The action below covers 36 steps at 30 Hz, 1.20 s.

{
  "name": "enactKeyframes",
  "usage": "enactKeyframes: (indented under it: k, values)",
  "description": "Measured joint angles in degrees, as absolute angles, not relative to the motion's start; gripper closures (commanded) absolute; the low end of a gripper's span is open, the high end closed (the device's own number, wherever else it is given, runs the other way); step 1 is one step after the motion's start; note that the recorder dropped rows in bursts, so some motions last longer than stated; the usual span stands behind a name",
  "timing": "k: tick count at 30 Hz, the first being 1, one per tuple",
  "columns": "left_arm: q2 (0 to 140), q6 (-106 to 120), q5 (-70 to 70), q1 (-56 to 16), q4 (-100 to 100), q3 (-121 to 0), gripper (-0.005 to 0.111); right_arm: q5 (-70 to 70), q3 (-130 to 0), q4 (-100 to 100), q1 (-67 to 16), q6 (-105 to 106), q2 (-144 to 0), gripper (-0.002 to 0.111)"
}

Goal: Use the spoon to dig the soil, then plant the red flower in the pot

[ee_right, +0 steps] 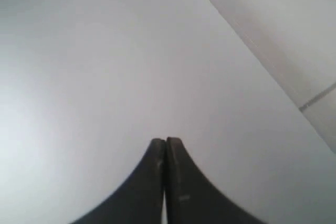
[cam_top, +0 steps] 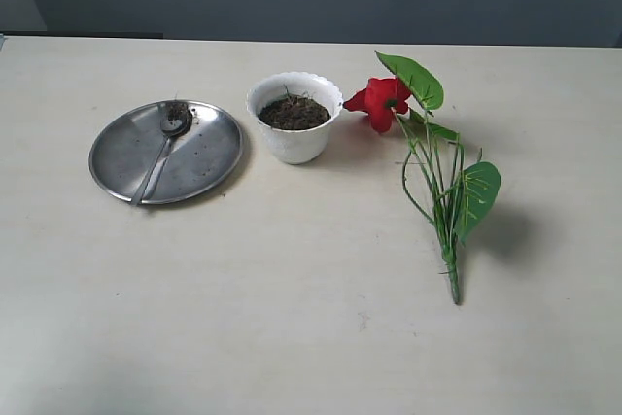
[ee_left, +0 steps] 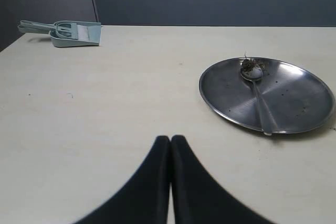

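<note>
A pale table (cam_top: 292, 318) is seen from above and in front. A round steel plate (cam_top: 209, 157) lies on the left, and a slim silver spoon (cam_top: 158, 160) rests on it with its bowl toward the far side. A few dark crumbs are stuck to the bowl, and the handle end is propped on the near rim. A small white pot (cam_top: 296, 143) with a scalloped rim stands just right of the plate. It is filled nearly to the top with dark soil (cam_top: 293, 112). The red flower (cam_top: 387, 102) lies flat on the table to the right, its bloom just beside the pot and its stems trailing toward the viewer.

The left gripper (ee_left: 170, 142) is pressed fully closed and holds nothing. It is set low over the table, well short of the plate. The right gripper (ee_right: 166, 142) is likewise closed and empty, with only a blurred pale surface behind it.

The spoon is judged light, stiff and slippery, and is best pinched at the raised handle end. The flower is judged light and bendy, and is best held low on the bunched stems, not by the bloom. The soil looks loose and easily spilled. The pot may slide if it is pushed.
</note>
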State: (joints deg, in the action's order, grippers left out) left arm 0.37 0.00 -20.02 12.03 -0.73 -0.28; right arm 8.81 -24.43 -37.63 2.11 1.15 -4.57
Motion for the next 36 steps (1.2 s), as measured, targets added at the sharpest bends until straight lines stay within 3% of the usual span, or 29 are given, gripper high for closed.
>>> enactKeyframes:
  k: [4,7,8,10,11,12,13,14,19,27,36]
  values:
    - [0.4,0.0,-20.0,12.0,-0.7,-0.3,0.106,6.1,-35.3,-33.5,2.1,1.3,-10.0,0.108]
    - [0.4,0.0,-20.0,12.0,-0.7,-0.3,0.106,-4.5,-43.6,-28.1,2.1,1.4,-16.8,0.106]
    - [0.4,0.0,-20.0,12.0,-0.7,-0.3,0.106,-13.7,-48.4,-26.0,2.1,2.2,-22.3,0.102]
    - [0.4,0.0,-20.0,12.0,-0.7,-0.3,0.106,-27.7,-55.6,-25.3,2.1,6.8,-32.3,0.077]
    - [0.4,0.0,-20.0,12.0,-0.7,-0.3,0.106,-31.7,-58.1,-25.8,2.1,8.7,-36.1,0.051]
    - [0.4,0.0,-20.0,12.0,-0.7,-0.3,0.106,-37.4,-63.0,-27.4,2.1,10.9,-43.2,0.036]
    - [0.4,0.0,-20.0,12.0,-0.7,-0.3,0.106,-39.8,-65.3,-28.4,2.1,11.7,-46.5,0.012]
    - [0.4,0.0,-20.0,12.0,-0.7,-0.3,0.106,-43.8,-69.5,-30.7,2.1,12.5,-52.6,0.004]
    - [0.4,0.0,-20.0,12.0,-0.7,-0.3,0.106,-54.1,-78.5,-37.3,1.8,13.1,-72.1,0.004]
    - [0.4,0.0,-20.0,12.0,-0.7,-0.3,0.106,-60.1,-79.2,-37.4,0.4,14.7,-84.5,0.004]
    - [0.4,0.0,-19.9,12.0,-0.7,-0.3,0.106,-59.9,-79.4,-22.4,-14.1,13.9,-97.0,0.004]
